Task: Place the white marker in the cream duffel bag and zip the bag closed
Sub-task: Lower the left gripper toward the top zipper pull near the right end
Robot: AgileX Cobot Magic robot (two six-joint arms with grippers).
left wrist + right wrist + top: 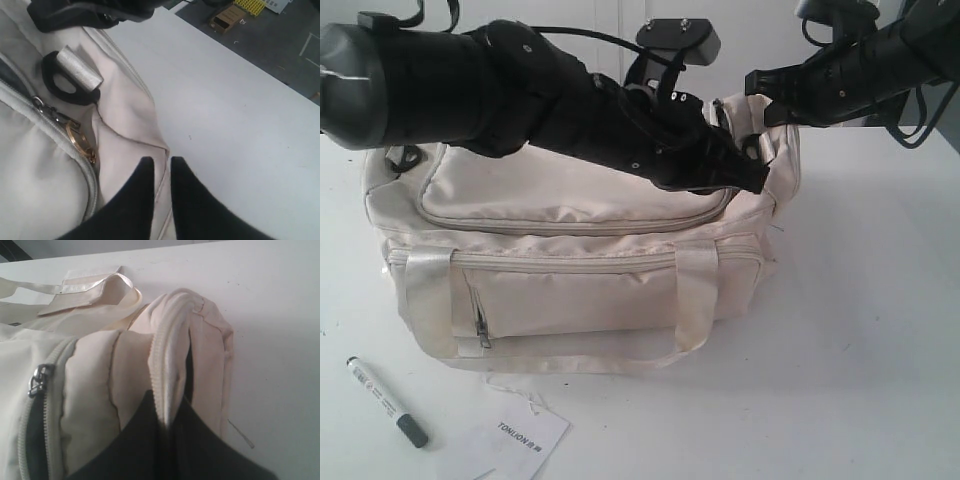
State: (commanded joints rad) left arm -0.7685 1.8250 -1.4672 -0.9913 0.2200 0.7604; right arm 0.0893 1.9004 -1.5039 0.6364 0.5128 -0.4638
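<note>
White marker [386, 402] is lying on the surface [860, 330] at the lower left of the frame, outside the cream duffel bag [570, 300] that is sitting in the centre, and near a paper tag [520, 440]. Left tool [161, 161] is pinching the bag's end seam between nearly touching fingers. Right tool [165, 405] is clamping shut on a fabric fold beside the zip, at the bag's right end.
</note>
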